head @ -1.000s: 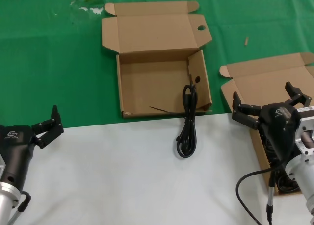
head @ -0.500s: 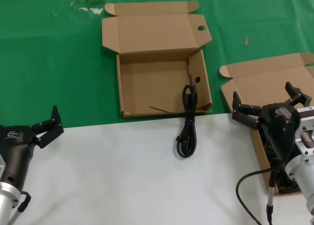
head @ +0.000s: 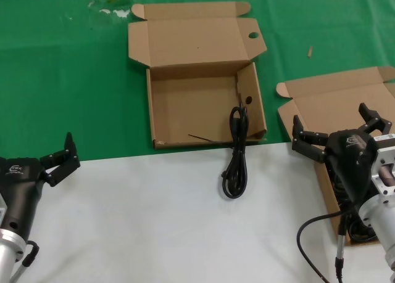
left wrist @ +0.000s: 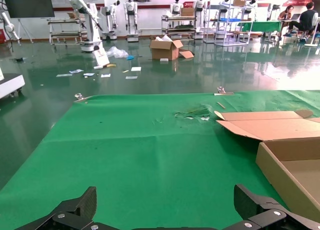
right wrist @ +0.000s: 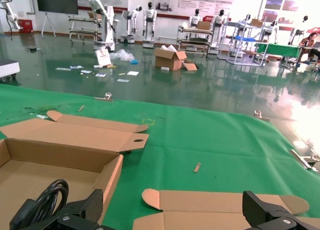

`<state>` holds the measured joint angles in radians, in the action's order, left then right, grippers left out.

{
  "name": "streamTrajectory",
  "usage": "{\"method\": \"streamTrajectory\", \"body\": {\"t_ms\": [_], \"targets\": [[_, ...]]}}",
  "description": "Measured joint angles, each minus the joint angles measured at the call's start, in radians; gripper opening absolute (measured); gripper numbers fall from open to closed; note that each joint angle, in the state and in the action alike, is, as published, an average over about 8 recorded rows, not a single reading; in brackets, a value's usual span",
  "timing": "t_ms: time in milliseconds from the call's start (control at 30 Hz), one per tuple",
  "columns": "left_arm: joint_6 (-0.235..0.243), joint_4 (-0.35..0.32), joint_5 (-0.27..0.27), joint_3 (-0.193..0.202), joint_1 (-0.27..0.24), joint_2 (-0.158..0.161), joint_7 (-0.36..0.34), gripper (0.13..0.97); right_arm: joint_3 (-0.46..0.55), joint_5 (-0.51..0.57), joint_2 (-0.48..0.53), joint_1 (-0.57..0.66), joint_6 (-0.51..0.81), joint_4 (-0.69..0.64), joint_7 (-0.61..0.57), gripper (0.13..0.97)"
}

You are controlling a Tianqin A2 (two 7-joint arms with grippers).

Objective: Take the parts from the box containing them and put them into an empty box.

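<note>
Right gripper (head: 336, 132) hovering, fingers apart, over source box (head: 321, 101) | left gripper (head: 58, 156) idling, spread | cable bundle (head: 236, 153) straddling empty box (head: 200, 104) wall | advise: be seating bundles fully inside.

Both boxes are plain brown corrugated cardboard, matt and slightly fibrous: the holed box (head: 203, 79) and, right of it, the second box (head: 336, 104). The cable bundle (head: 236, 153) draped over the holed box's front wall looks like glossy black rubber or plastic cord. Beneath lies matt green cloth (head: 68, 79), and nearer, a smooth white sheet (head: 154, 227), possibly paper. Both grippers look like matt black plastic.
</note>
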<state>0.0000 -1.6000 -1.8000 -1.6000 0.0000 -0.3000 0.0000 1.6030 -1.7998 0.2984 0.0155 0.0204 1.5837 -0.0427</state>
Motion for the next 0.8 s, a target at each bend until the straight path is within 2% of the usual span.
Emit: {"method": "streamTrajectory", "body": {"t_ms": [800], "targets": [[0.0,0.0,0.0,0.0,0.0,0.0,0.0,0.966,0.0,0.0,0.0,0.0,0.0,0.0,0.0,0.966]]}}
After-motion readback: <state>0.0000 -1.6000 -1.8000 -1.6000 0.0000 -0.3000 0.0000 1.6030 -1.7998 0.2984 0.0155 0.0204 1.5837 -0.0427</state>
